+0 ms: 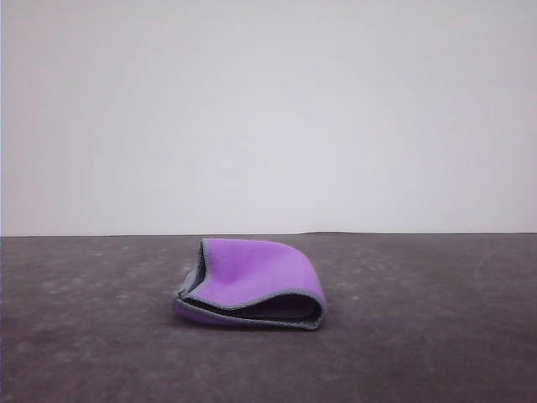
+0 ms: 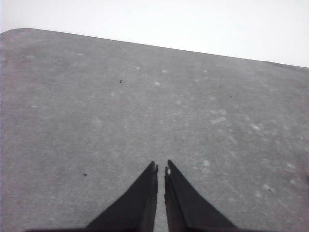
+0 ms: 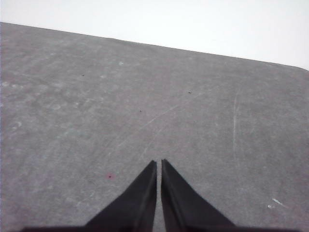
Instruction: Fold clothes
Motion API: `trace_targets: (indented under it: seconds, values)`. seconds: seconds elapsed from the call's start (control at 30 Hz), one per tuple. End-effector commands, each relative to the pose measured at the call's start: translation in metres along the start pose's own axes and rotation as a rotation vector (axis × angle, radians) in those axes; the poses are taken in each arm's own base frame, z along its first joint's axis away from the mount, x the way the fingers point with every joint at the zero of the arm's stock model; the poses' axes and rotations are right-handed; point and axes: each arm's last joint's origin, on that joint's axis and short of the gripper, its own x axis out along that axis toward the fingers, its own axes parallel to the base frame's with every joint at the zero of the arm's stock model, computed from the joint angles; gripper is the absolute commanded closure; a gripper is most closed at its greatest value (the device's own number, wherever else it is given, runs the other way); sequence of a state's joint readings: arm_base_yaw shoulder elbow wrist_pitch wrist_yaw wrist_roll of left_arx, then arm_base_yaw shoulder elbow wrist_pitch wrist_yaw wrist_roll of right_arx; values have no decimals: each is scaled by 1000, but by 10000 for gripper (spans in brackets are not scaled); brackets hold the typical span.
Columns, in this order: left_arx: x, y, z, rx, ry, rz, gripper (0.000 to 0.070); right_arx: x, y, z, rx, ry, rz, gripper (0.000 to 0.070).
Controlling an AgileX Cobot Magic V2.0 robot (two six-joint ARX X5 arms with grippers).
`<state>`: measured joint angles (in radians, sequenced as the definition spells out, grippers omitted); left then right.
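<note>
Cloth folded over on the desk, both tools clenched on nothing

Cloth (image 1: 252, 281) sits pretty much in the middle of the front view, lying on the dark grey desk (image 1: 436, 336), a bit left of centre. It's doubled over on itself, so the bright purple face is what you see on top, curving down from the back toward the front. The stitched grey edge runs along the left side and sweeps across the front, and there's a dark gap between the upper layer and the lower one where the fold stands open a little. The fold looks loose and puffy, not flat. Behind the desk there's just a plain pale wall (image 1: 268, 109).

The left tool (image 2: 161, 167), seen from the left wrist camera, has its two black fingers pressed nearly together, only a thin sliver of desk showing between them, with nothing gripped. It hangs over bare, speckled desk surface (image 2: 96, 106).

Same story with the right tool (image 3: 159, 162) in the right wrist camera: fingers clenched tight, tips almost touching, holding nothing. Under it the desk shows some faint scratches and a tiny reddish speck (image 3: 110, 177) off to one side of the fingers.
</note>
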<state>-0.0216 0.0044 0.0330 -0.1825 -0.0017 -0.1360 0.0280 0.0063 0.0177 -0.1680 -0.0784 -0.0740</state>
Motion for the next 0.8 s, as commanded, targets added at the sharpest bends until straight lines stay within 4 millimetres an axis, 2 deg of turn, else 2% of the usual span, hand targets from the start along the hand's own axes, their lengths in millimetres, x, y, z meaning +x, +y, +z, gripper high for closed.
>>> trace_targets:
  seconds: [0.0, 0.77]
  values:
    - [2, 1, -7, -8, 22, 7, 684, 0, 0, 0, 10, -9, 0, 689]
    - [2, 1, -7, -8, 22, 7, 684, 0, 0, 0, 10, -9, 0, 690]
